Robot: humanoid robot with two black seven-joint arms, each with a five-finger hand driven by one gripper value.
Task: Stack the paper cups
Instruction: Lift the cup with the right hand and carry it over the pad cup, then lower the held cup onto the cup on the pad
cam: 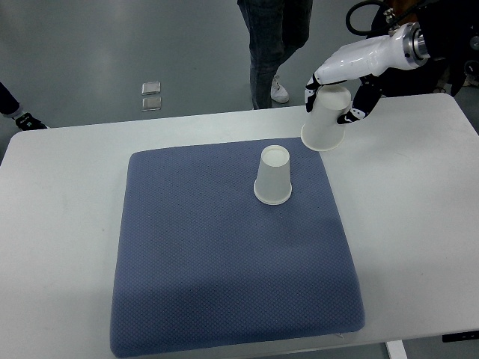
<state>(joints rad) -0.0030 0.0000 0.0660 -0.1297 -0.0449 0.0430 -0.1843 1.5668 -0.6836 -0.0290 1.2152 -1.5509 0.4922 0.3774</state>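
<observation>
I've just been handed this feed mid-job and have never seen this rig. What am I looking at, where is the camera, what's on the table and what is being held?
This is one camera, mounted on the robot's side and looking steeply down at a white table. The white arm coming in from the top right is the robot's right arm; its right hand has fingers, not a clamp. It grips a white paper cup, mouth down, in the air near the far right corner of a blue mat. A second paper cup stands upside down on that mat. The left arm is not in view. A person's legs show on the floor beyond the table.
</observation>
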